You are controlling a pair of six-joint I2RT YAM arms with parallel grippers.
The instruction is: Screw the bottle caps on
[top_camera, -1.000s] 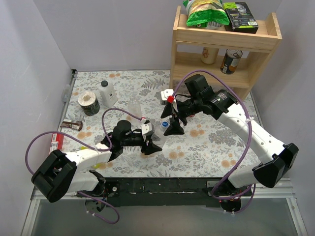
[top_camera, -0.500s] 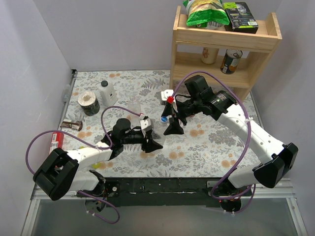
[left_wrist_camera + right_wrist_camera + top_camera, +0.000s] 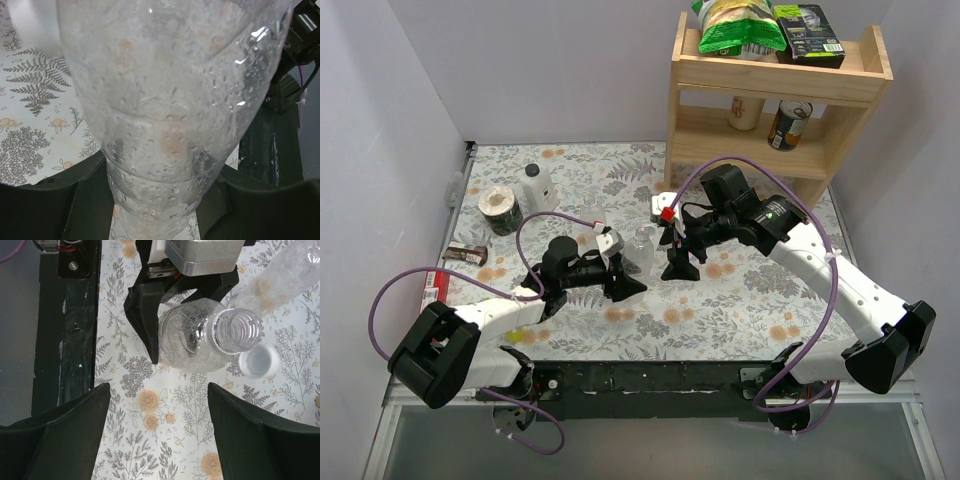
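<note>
Clear bottle [image 3: 192,342], white floral tablecloth [image 3: 165,440]

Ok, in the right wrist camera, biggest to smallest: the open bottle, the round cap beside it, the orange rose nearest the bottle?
1. The open bottle, easily, though it's nearer the camera.
2. The round cap.
3. The orange rose, slightly smaller than the cap; the rose is on the cloth.

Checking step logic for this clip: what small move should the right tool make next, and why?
Probably keep the right tool near the bottle and close it there. That tool is open and empty, and the cap is open side up beside the bare neck of the bottle, which the left tool grips.
</note>
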